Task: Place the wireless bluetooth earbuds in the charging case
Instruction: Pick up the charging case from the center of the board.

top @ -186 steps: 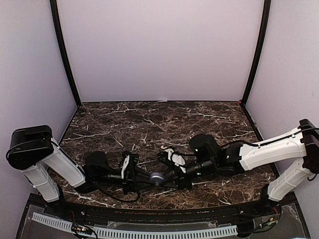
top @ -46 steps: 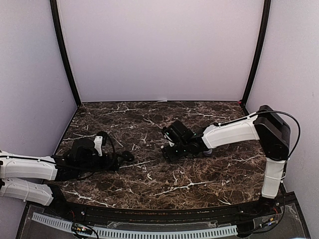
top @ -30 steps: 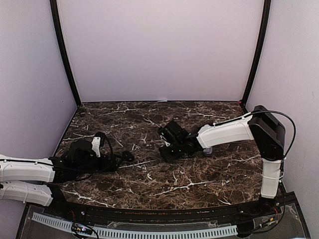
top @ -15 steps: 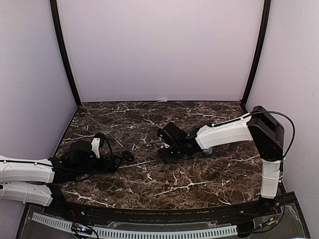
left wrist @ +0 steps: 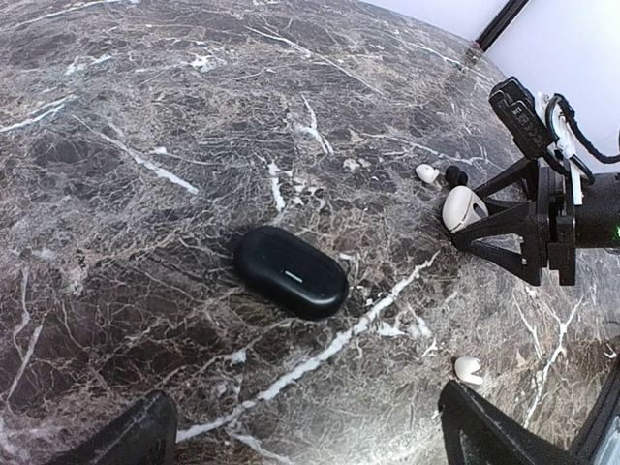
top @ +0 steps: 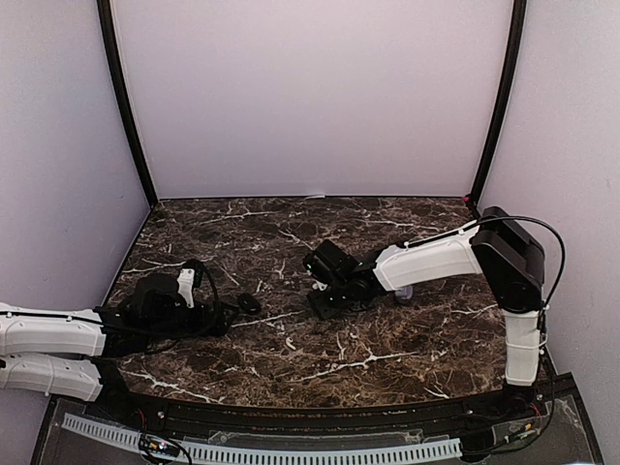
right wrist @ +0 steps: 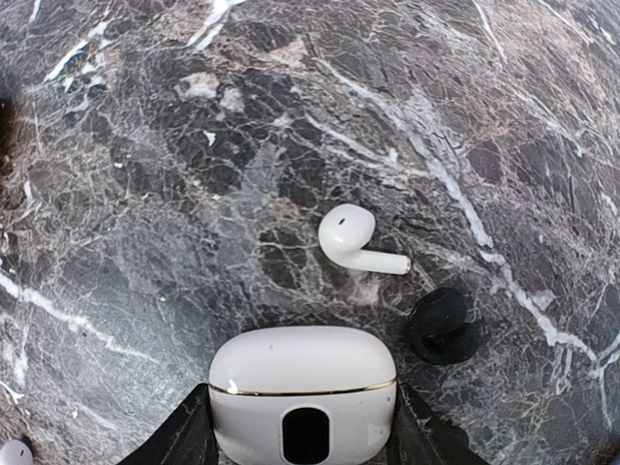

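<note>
A white charging case (right wrist: 302,387), lid closed, sits on the marble with my right gripper (right wrist: 302,431) shut on its two sides. Just beyond it lie a white stemmed earbud (right wrist: 354,237) and a dark earbud (right wrist: 441,325). Another white earbud (right wrist: 12,451) shows at the lower left edge. The left wrist view shows the white case (left wrist: 463,206) in the right fingers, and a white bud (left wrist: 469,368) near my left gripper (left wrist: 310,450), which is open and holds nothing. A black case (left wrist: 291,271), closed, lies ahead of its jaws. From above, the right gripper (top: 323,298) is mid-table and the left gripper (top: 225,315) is left of it.
The black case (top: 250,302) lies between the two grippers. The dark marble table (top: 387,358) is walled by pale panels at the back and sides. The left arm lies low along the near left edge.
My right gripper has moved a good way and come down, and is now at the white case. The left gripper has moved well left and down, and opened wide.
</note>
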